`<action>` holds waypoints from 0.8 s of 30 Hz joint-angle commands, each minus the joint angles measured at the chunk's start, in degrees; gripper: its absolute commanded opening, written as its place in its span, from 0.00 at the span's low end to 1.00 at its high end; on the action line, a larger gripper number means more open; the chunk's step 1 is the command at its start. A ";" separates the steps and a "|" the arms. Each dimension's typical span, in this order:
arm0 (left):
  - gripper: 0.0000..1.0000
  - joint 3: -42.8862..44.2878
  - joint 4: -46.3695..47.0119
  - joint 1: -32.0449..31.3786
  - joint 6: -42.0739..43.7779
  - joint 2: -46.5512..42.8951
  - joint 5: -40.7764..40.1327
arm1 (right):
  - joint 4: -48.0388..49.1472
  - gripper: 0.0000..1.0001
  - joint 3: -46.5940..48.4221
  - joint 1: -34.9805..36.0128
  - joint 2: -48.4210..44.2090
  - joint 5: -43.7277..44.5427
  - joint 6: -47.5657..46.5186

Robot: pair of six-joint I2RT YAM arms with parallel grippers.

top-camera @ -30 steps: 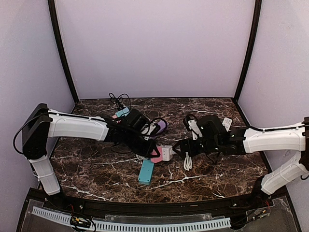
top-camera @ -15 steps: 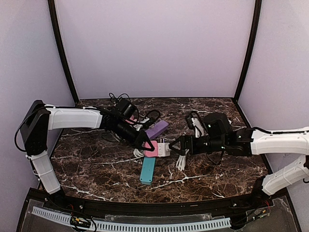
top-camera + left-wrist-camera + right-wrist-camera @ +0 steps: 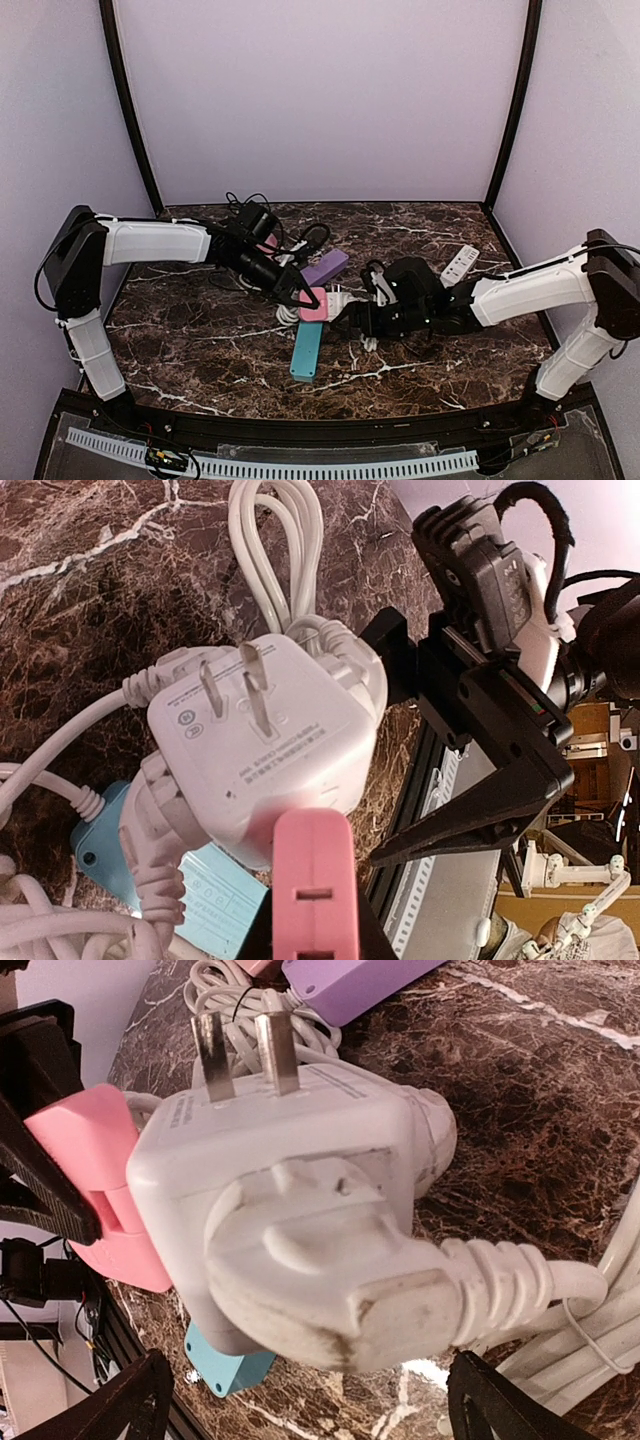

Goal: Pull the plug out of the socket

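Setting: dark marble tabletop (image 3: pixel 190 345), lavender walls behind.
Left gripper (image 3: pixel 305 297): fingers were clamped on a pink adapter (image 3: pixel 314 895).
White cube socket (image 3: pixel 290 1140): sat just past the left fingertips, against the pink adapter, with three bare prongs on its upper face.
White plug (image 3: pixel 340 1270): was seated in the socket face turned toward the right gripper (image 3: pixel 357 318).
Right gripper: fingers stood wide apart, one on either side of the plug.
Teal power strip (image 3: pixel 306 350): lay flat, just nearer than both grippers.

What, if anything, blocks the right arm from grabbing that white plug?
Probably nothing, so yes: the right gripper is open, facing the white plug with nothing between; the left gripper grips the pink piece on the socket cube.
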 commanded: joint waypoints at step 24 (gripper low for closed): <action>0.01 -0.23 3.37 0.42 2.73 -2.34 6.12 | 16.67 0.72 -1.25 -1.97 5.22 3.29 -1.90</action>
